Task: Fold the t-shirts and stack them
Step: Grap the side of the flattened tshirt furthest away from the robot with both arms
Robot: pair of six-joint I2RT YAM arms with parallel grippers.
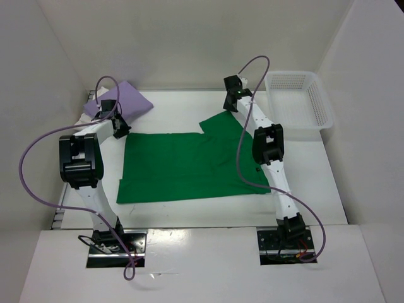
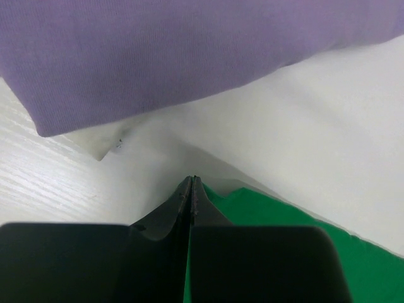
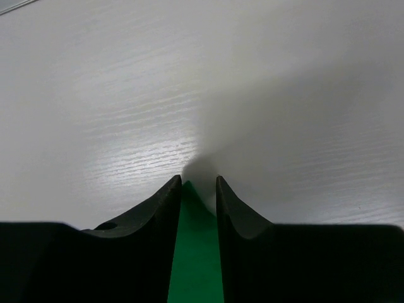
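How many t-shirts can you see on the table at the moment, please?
3: the green t-shirt spread flat mid-table, the lilac t-shirt folded at the far left corner, and a white t-shirt mostly hidden beneath the lilac one.

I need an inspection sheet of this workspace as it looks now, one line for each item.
Surface: white table, bare around the cloth.
Job's things: green t-shirt spread flat at centre; purple t-shirt folded at far left, on white cloth.
Clutter: white basket at far right.
Grippers: left tool shut at the green shirt's far-left corner; right tool parted around green cloth.
Cables: purple cable looping at each arm.
Surroundings: white walls.
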